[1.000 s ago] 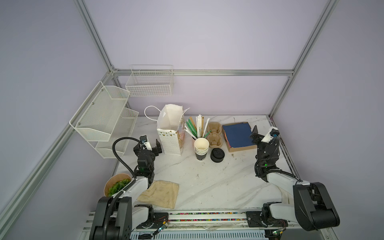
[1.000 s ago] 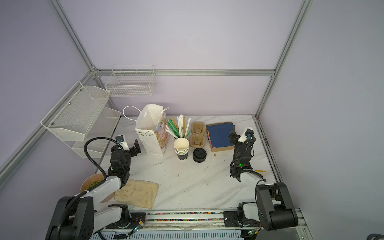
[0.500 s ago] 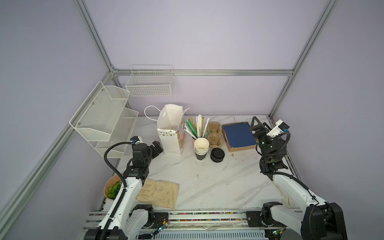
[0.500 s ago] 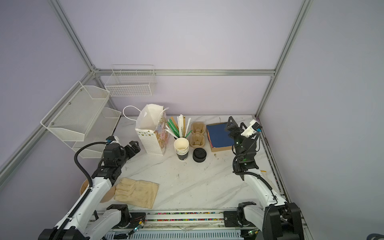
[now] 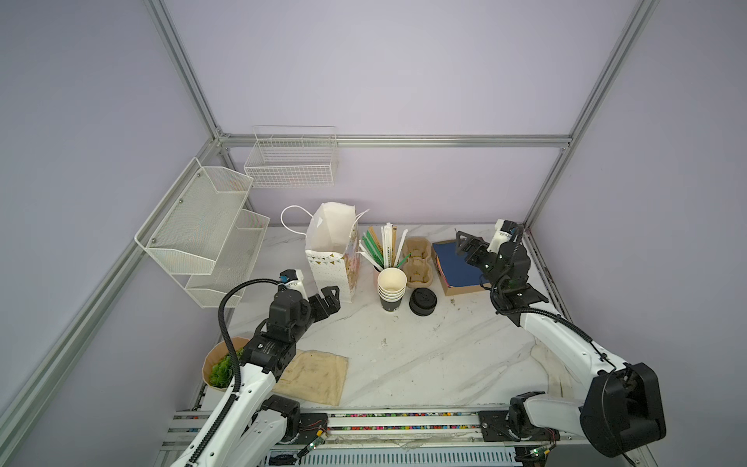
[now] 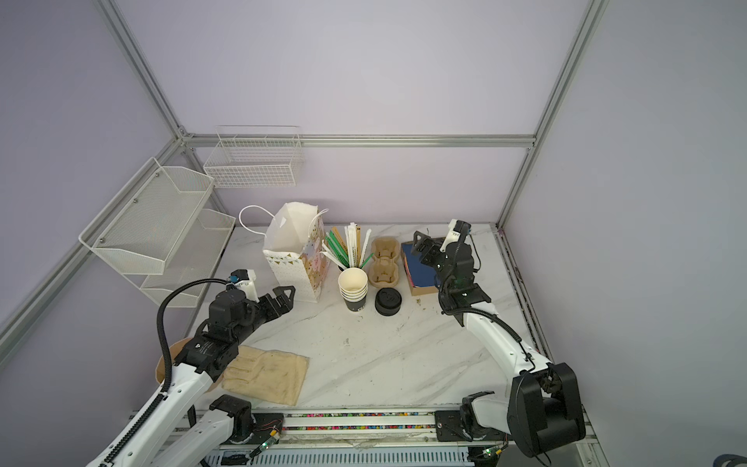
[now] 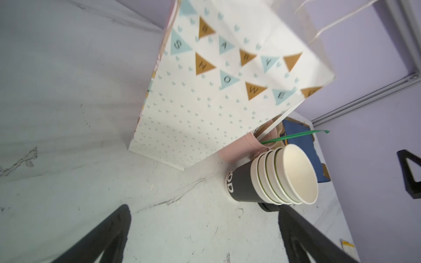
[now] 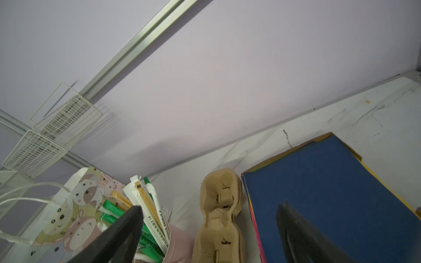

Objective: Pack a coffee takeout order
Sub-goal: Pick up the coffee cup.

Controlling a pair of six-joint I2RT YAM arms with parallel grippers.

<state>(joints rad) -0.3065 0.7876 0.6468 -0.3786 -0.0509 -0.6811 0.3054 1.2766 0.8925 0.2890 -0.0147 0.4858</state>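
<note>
White marble counter carries everything. White paper gift bag w/ bunting print stands upright, far left. Navy blue paper napkin stack sits in a cardboard tray, far right. Right pincer is above it, jaws wide, empty. Brown moulded-pulp two-cup carrier is just beside the napkins. Nested black and white paper cups are lidless, w/ black lids just beside. Left pincer is wide, empty, near the bag.

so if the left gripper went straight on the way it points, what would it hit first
Probably the bag, low on its dotted side: the open left gripper aims at it. The cups stand just beside that line, so a graze is possible.
</note>
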